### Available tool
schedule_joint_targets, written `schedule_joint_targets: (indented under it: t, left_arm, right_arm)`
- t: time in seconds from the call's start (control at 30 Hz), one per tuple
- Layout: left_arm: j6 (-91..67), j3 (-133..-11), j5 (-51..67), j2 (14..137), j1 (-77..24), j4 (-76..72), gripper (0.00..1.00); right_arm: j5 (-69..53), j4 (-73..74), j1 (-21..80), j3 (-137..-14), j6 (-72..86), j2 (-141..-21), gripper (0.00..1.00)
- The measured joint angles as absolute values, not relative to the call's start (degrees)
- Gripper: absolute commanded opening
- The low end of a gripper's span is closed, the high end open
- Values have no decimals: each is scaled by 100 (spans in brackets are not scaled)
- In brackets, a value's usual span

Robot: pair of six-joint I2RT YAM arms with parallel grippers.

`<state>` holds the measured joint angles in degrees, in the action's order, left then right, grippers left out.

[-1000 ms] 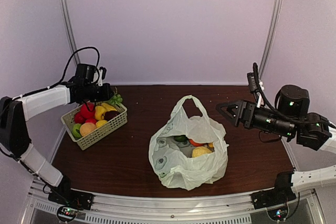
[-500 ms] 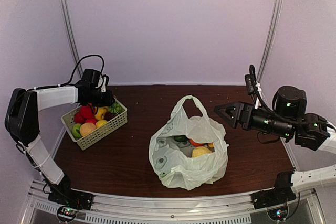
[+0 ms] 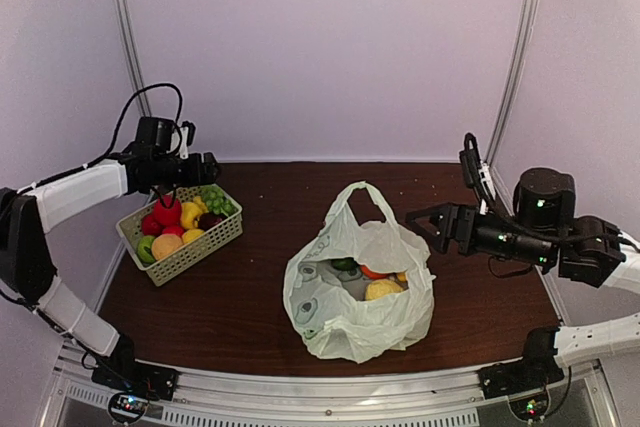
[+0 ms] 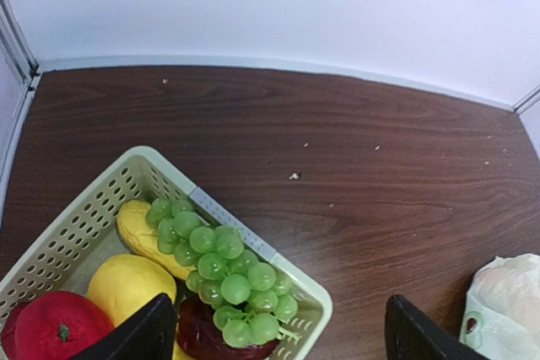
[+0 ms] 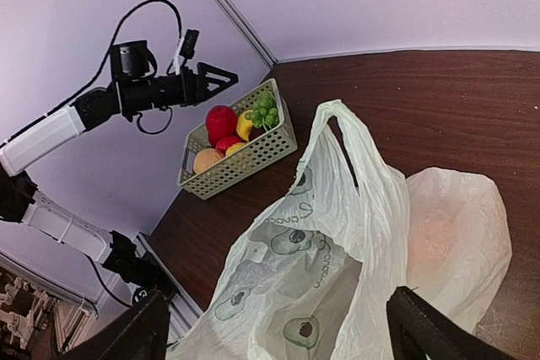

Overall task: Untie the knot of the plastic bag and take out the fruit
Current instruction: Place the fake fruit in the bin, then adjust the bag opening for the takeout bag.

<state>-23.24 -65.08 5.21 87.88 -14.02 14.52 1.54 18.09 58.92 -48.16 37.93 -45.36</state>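
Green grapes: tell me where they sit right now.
In the top view the green grapes lie at the far corner of the pale basket on the left of the table, atop a dark plum and beside a yellow fruit.

Pale green slotted basket [image 3: 200,247] at left of dark wood table [image 3: 235,302]; red apple [image 4: 56,330], dark plum [image 4: 197,332] inside.

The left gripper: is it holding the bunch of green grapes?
No, the left gripper is open and empty, while the green grapes lie in the basket below it.
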Motion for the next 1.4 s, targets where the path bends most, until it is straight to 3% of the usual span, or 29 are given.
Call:
schedule_joint_targets:
  t: [0.27,0.43,0.63,1.13,1.27,1.4]
  left_arm:
    - [-2436,-6084,1240,7124,-1743,1466,92]
    - [-2506,-5806,1538,6873,-2995,1446,94]
    - [-2652,-5712,2064,7448,-4082,945,97]
    - [-2827,-6619,2904,9583,-4615,-30,97]
    - [-2849,-6705,2875,9719,-4619,-104,91]
    - [-2921,-6775,2801,9872,-4619,-145,73]
  right_arm:
    - [681,2829,5892,-4958,3627,-4803,89]
    - [784,3232,5892,-4893,3640,-4875,89]
    - [593,3135,5892,-4517,3701,-4934,82]
    - [375,2873,5916,-4204,3927,-5057,66]
    - [364,2871,5918,-4160,3944,-5057,64]
    - [362,2867,5918,-4160,3951,-5057,56]
